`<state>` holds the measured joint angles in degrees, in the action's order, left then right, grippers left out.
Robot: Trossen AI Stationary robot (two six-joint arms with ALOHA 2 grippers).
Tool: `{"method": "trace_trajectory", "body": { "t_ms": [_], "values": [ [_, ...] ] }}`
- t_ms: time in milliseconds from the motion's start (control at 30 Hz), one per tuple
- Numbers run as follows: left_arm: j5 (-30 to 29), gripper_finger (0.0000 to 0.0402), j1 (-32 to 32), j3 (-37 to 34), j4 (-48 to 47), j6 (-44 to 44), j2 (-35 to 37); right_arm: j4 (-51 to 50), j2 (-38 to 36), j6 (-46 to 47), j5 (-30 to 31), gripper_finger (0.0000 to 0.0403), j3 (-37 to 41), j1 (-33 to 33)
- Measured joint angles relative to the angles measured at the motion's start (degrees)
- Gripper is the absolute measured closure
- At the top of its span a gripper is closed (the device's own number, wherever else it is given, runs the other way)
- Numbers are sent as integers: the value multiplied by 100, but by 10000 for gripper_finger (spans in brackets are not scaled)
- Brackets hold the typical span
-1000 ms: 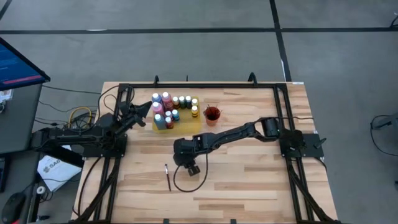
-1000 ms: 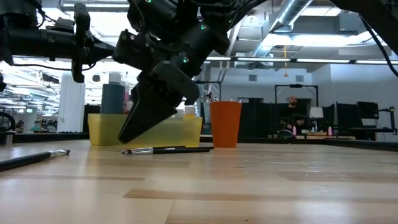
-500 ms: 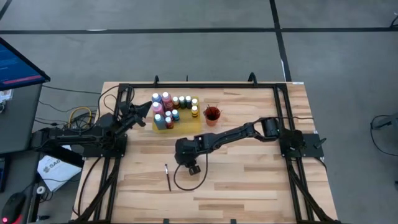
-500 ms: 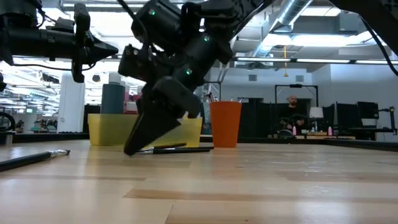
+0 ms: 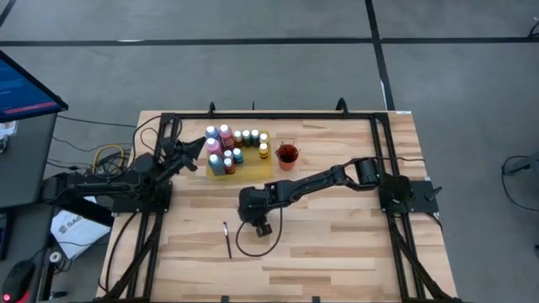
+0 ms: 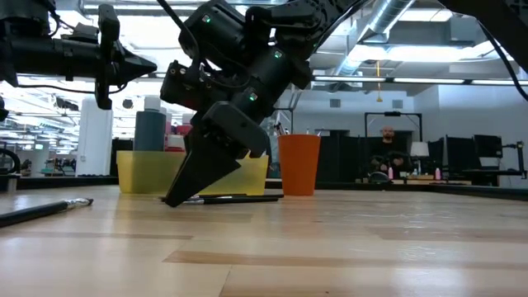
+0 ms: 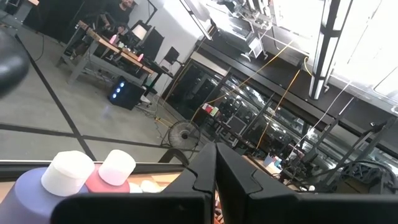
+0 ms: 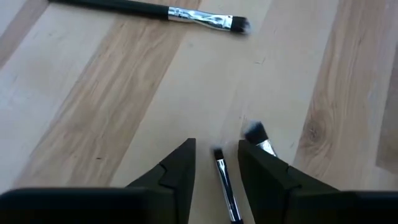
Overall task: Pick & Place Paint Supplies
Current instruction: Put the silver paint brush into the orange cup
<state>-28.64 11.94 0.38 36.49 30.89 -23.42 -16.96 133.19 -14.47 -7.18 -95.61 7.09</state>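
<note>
Brush lies flat on the bench, right between the right gripper's two fingers. Jaws apart, straddling it, not visibly clamped on it. A second brush tip pokes out just beside the other finger. A third brush lies farther off on the wood, well apart from the gripper.

High view: right gripper is down at mid-bench, arm reaching in from the right side. A loose brush lies near it, toward the front-left. Low view: gripper is tilted, fingertips at the bench surface next to a dark brush; another brush lies at the near left.

Paint bottles stand bunched in the yellow bin toward the back of the bench, pale caps up: pink, blue and dark ones. Orange cup stands just right of the bin, upright, with something dark in it.

Left gripper hangs near the left edge of the bottle cluster, jaws together, holding nothing. Its wrist view shows the two fingers pressed shut, with a purple-blue bottle and a pink bottle close by.

Person seated in the room behind the bench.
</note>
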Motion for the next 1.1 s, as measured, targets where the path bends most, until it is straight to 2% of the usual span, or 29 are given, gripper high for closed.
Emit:
{"method": "trace_trajectory", "body": {
  "t_ms": [167, 567, 867, 1100],
  "values": [
    [0, 400, 0, 0, 1, 0, 0, 4, 0, 16, 105, 308, 7, 2],
    [0, 400, 1, -1, 1, 0, 0, 21, 4, 385, 144, 398, 9, -2],
    [-1, 400, 2, -1, 2, 0, 0, 106, -73, 1154, 146, 402, 38, 2],
    [0, 400, 2, -1, 1, 0, 0, 237, -642, 1630, 226, 402, 22, 0]
  ]
}}
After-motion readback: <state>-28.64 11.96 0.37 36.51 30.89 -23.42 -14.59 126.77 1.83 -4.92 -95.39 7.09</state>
